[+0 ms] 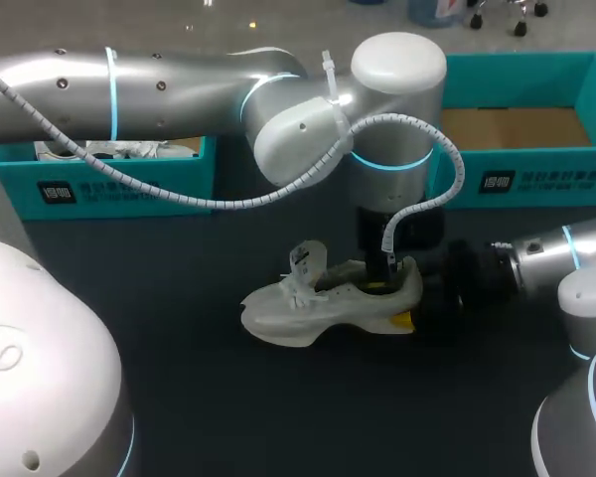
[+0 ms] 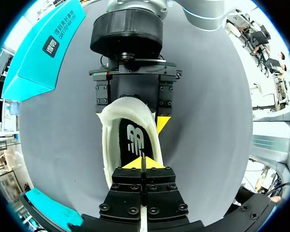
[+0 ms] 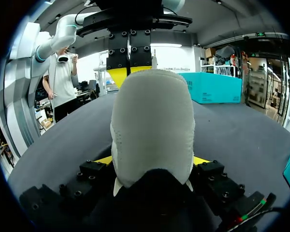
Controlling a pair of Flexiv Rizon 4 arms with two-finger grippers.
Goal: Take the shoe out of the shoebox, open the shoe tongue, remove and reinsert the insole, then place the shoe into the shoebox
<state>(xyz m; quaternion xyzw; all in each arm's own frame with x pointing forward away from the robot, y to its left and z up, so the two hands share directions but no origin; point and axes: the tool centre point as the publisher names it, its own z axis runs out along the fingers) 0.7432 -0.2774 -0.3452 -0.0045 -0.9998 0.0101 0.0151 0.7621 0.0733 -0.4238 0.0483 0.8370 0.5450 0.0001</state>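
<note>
Head view showed a cream-white sneaker (image 1: 318,303) of soft, knit-looking fabric with a thick sculpted sole. It stood upright on the dark matte tabletop (image 1: 278,397), with its long axis across the table, toe toward my left side and heel toward my right. Its tongue (image 1: 308,260) stood lifted above the laces. The right gripper (image 1: 422,298) came in level from the right and was clamped on the rounded, padded heel, with one yellow tip on each side of it in the right wrist view. The left gripper (image 2: 142,163) hung straight down into the shoe's mouth, its fingers pressed together and the tips at the flat black insole (image 2: 133,137) lying inside; whether they pinched it could not be told. Two teal cardboard shoeboxes stood at the far edge, the left shoebox (image 1: 109,179) and the right shoebox (image 1: 536,179), both well apart from the sneaker.
</note>
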